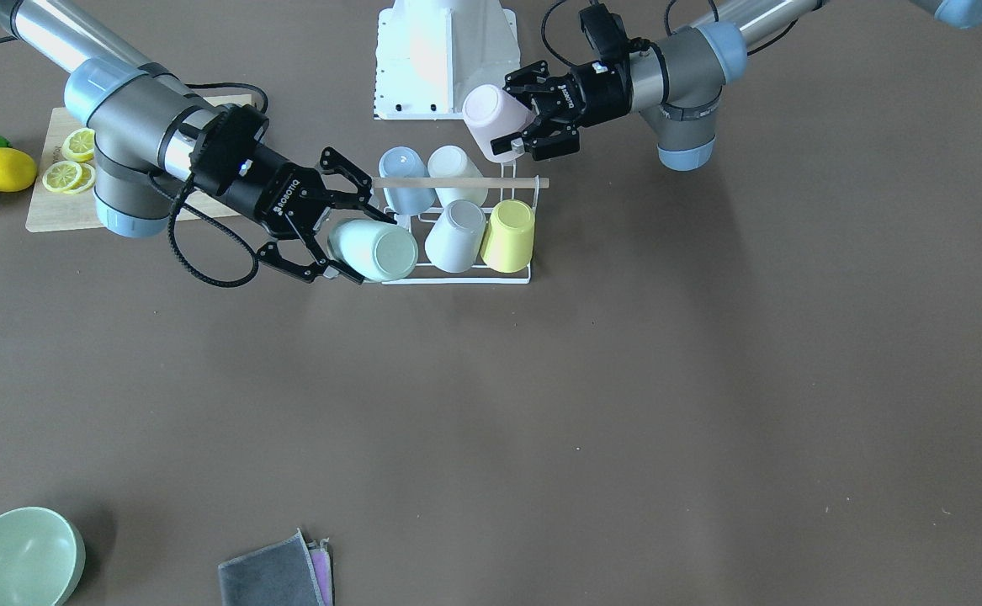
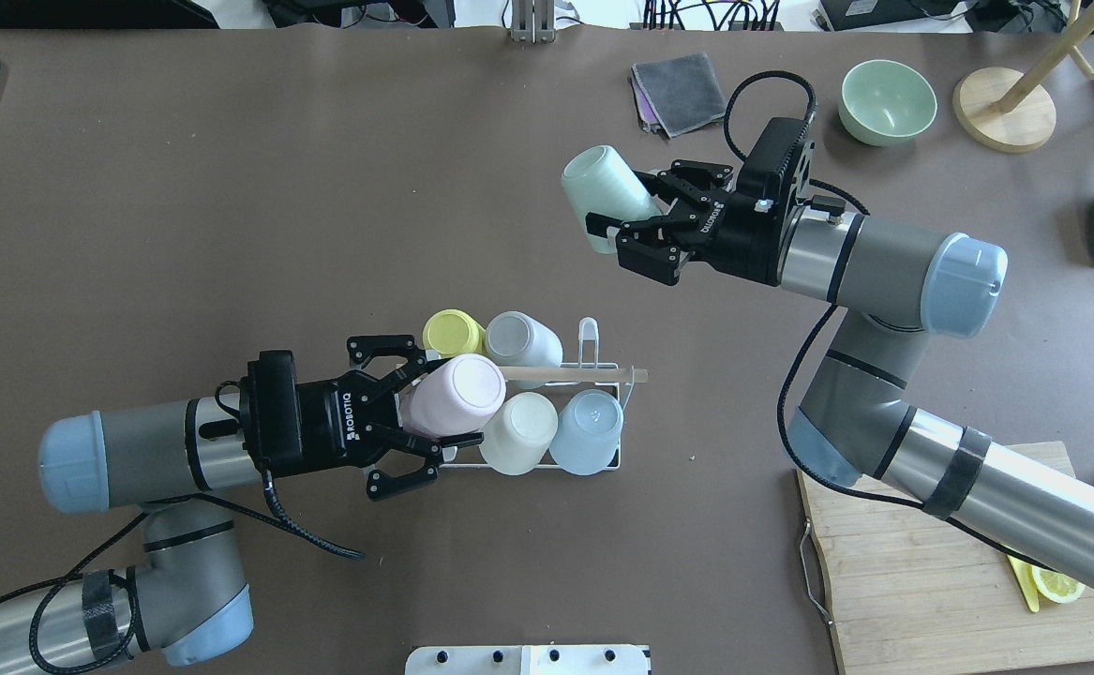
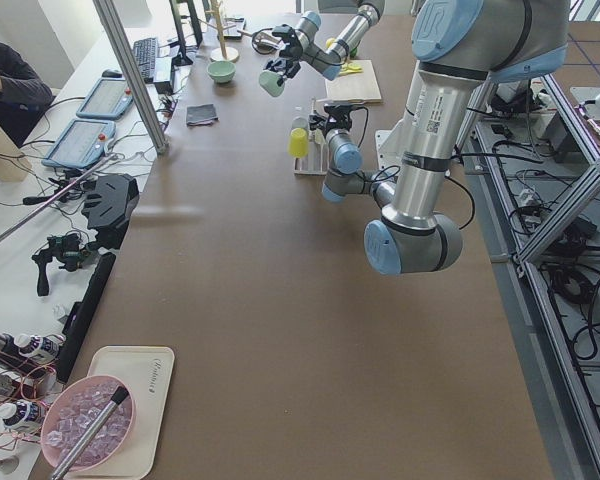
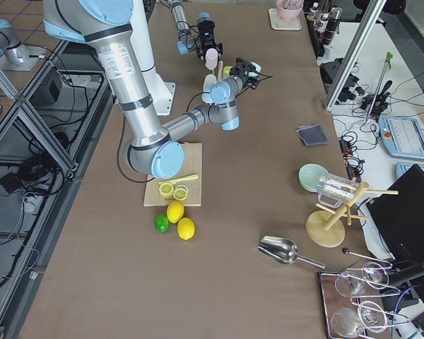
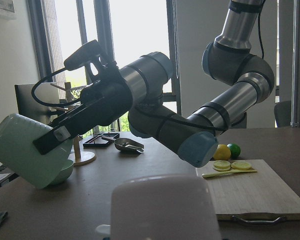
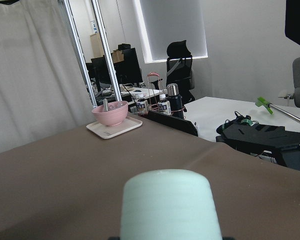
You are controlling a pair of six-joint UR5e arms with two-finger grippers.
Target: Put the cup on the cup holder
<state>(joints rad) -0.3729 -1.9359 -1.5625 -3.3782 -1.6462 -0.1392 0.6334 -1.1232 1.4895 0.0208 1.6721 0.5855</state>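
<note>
Main risk: the pink cup point(image 2: 453, 394) goes down tilted and catches the wooden rod point(image 2: 593, 374) or bumps the cream cup point(image 2: 520, 431) beside it instead of sliding onto a prong. It's held upside down and the prong under it is hidden, so alignment is blind from here

Second risk: the mint cup point(image 2: 603, 192) slips. It's gripped by the wall only, high above the bench point(image 2: 322, 187)

Left pincer point(image 2: 427, 403) is clenched on the pink cup, which hangs over the left end of the cup holder point(image 2: 532, 469), not seated. Four cups already sit on the rack

Right pincer point(image 2: 620, 211) is clamped on the mint cup, well apart from the rack. One free prong point(image 2: 588, 336) shows at the far right corner
</note>
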